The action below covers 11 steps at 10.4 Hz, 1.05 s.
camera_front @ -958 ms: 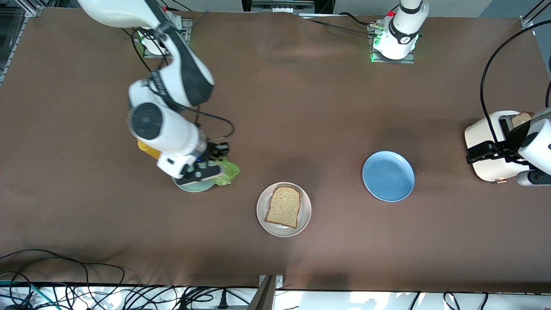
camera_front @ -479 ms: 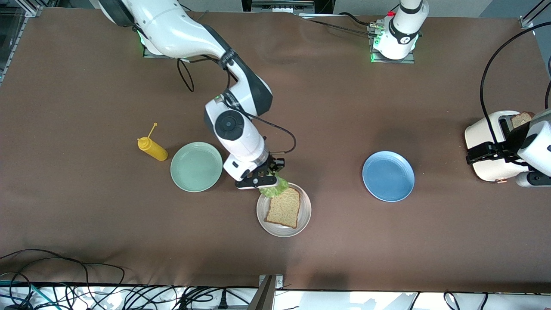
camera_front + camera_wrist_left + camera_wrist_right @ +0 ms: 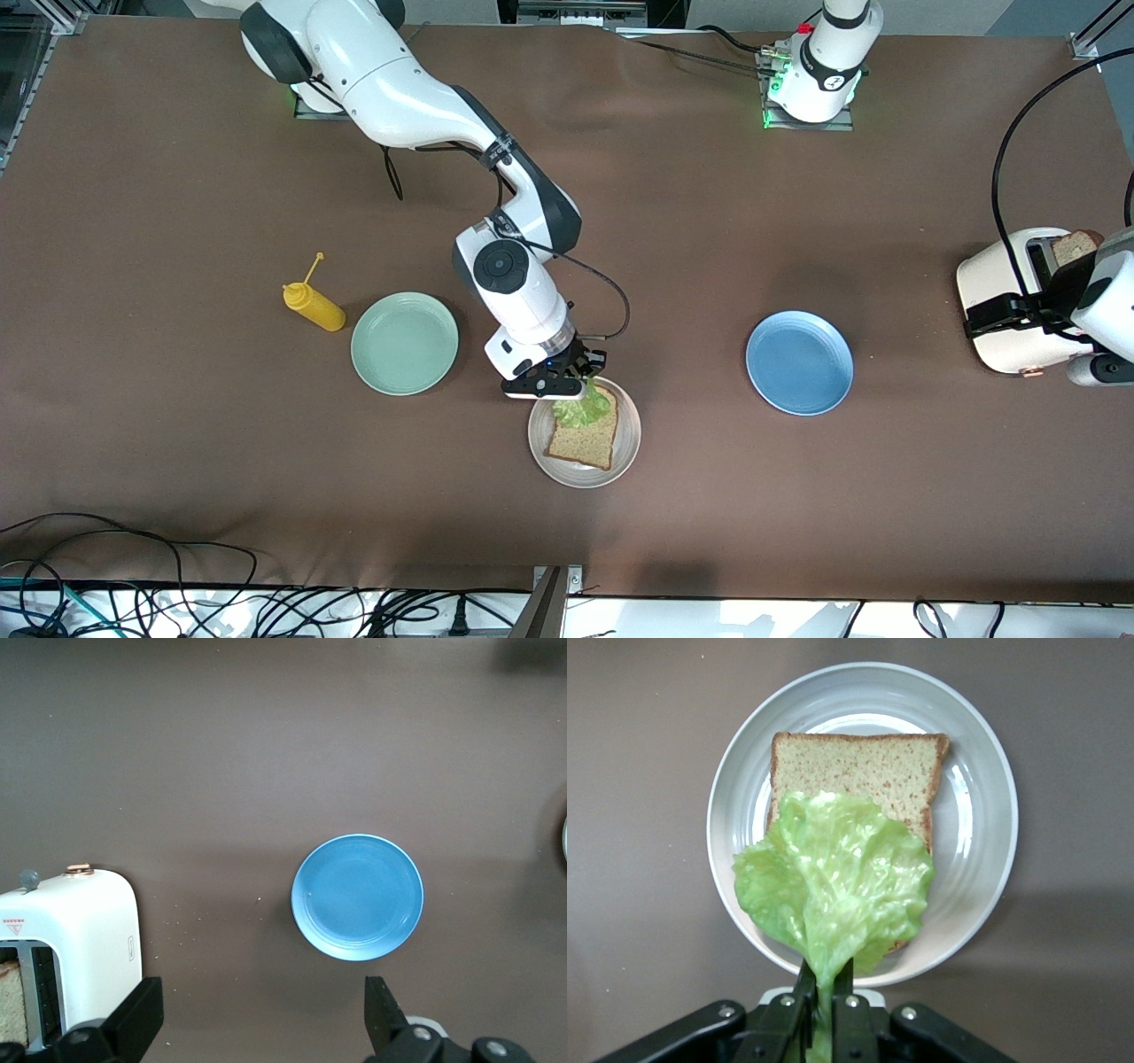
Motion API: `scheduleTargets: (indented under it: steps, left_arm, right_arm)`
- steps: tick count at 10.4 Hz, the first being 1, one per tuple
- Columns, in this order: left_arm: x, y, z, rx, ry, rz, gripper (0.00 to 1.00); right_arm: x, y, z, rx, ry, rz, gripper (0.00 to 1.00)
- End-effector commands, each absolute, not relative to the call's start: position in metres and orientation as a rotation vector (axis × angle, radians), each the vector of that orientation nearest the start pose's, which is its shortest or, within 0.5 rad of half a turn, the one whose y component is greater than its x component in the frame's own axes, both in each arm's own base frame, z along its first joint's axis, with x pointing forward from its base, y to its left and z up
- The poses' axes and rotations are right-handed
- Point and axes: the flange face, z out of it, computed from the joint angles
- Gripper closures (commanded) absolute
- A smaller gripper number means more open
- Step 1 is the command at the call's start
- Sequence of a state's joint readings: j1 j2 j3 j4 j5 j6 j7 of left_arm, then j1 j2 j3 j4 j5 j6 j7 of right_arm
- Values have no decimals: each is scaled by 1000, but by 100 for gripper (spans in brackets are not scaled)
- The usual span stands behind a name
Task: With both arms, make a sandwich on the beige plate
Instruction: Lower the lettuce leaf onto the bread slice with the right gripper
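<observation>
Brown tabletop (image 3: 673, 221) carries the beige plate (image 3: 542, 447) with one bread slice (image 3: 588, 443) lying flat on it. Right tool (image 3: 567, 383) is clamped on the lettuce leaf (image 3: 833, 886), which hangs over the slice at the plate's edge (not yet released). Left tool (image 3: 261, 1028) stands open over the toaster (image 3: 1001, 301) at the left arm's end, where the second slice (image 3: 1074, 243) sits in a slot. Blue plate (image 3: 799, 361), green plate (image 3: 405, 343) and mustard bottle (image 3: 312, 305) lie apart. Judged progress: base laid; lettuce placement and top slice remain.
</observation>
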<state>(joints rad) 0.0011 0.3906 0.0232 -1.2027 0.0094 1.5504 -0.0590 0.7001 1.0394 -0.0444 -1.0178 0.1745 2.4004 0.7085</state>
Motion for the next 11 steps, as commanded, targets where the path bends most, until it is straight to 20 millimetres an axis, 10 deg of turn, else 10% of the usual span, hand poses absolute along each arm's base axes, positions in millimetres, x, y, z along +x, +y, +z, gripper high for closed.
scheduleTargets:
  steps: [1,7,11]
  left_arm:
    - [662,16,558,-3100,-127,77,0]
    - [661,14,550,-3100,-120,106,0]
    - [661,14,551,-3100,-120,104,0]
  right_arm:
    - [649,500,228,-2749,296,-317,100]
    - [648,510,199,-2657,390,-356,100]
    - [645,510,223,-2730,355,-280,100]
